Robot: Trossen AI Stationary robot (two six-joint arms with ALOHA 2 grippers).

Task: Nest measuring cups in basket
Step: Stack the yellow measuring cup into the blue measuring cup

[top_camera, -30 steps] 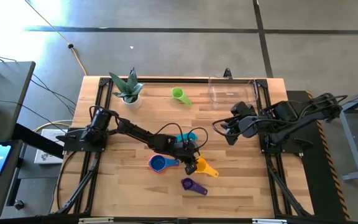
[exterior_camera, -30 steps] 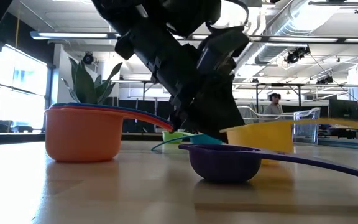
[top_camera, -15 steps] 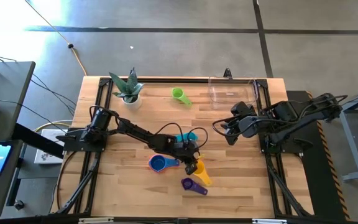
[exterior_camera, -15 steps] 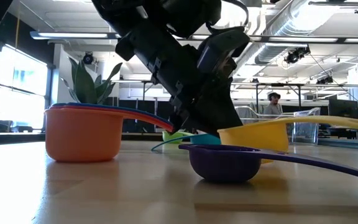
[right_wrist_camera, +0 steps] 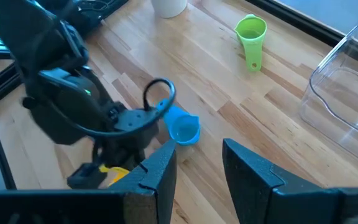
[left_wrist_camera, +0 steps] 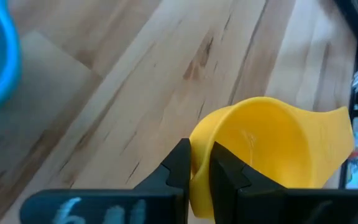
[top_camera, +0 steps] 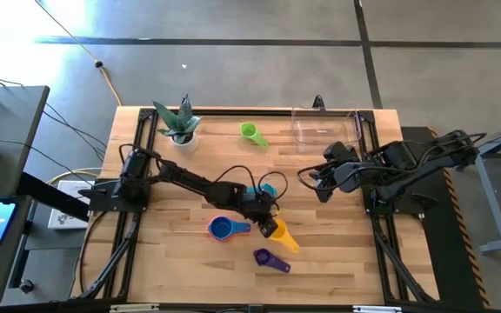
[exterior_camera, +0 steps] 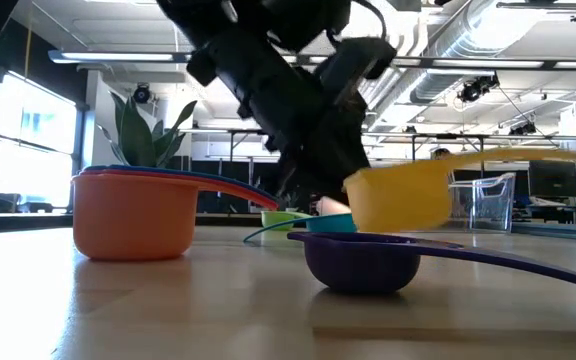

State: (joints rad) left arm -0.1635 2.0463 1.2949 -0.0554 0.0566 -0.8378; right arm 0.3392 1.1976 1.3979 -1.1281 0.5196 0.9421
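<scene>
My left gripper [top_camera: 268,224] is at mid-table, shut on the yellow measuring cup [exterior_camera: 398,196], which hangs above the wood. Beside it a blue cup [top_camera: 223,229] sits in an orange one [exterior_camera: 133,215]. A purple cup [top_camera: 268,258] lies nearer the front edge and a teal cup [top_camera: 263,189] just behind my left gripper. The green cup [top_camera: 250,132] lies at the back, left of the clear basket [top_camera: 324,129]. My right gripper [right_wrist_camera: 197,155] waits open above the table's right side. My left gripper pinches the yellow cup's wall at the rim [left_wrist_camera: 199,163], on the side away from the handle [left_wrist_camera: 335,119]. One finger [left_wrist_camera: 225,177] is inside the bowl and the other [left_wrist_camera: 178,169] outside. The fingers slant down from the table's left. The cup is lifted clear and tilted.
A white pot with a green plant [top_camera: 179,127] stands at the back left corner. Black frame rails run along the table's left and right edges. Bare wood lies between the cups and the basket.
My left gripper has risen a little and rolled at the wrist. The yellow cup, which stood on the table, now hangs clear of it and tilted, with its handle raised and swung round.
</scene>
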